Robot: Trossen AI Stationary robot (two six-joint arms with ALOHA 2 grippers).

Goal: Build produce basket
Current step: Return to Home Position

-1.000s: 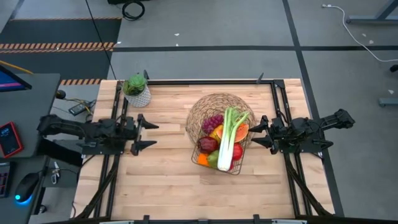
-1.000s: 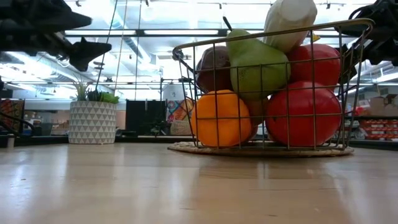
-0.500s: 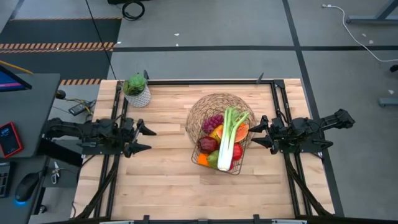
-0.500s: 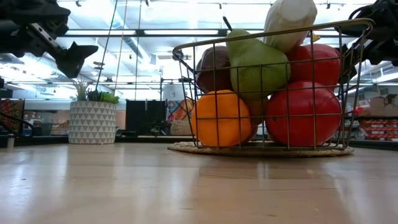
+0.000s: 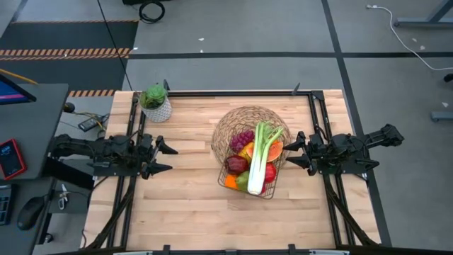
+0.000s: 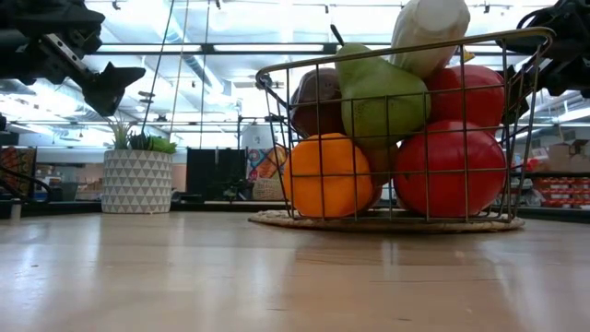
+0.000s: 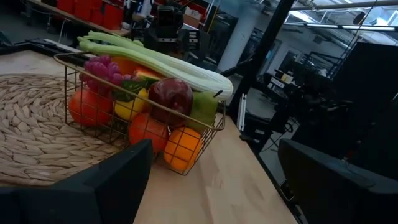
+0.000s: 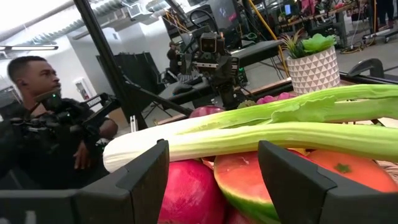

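Observation:
A wire basket stands on a round woven mat at the table's middle right. It holds the produce: a celery stalk lying on top, purple grapes, a red apple, an orange, a green pear and a watermelon slice. My left gripper is open and empty above the table, left of the basket and well apart from it. My right gripper is open and empty just right of the basket, pointing at it.
A leafy plant in a white patterned pot stands at the table's far left corner. Bare wooden table lies in front of and left of the basket. A person shows in the room beyond the table.
My left gripper has drawn back a little toward the table's left edge and turned slightly, then stopped. The basket, the produce and my right gripper have kept still.

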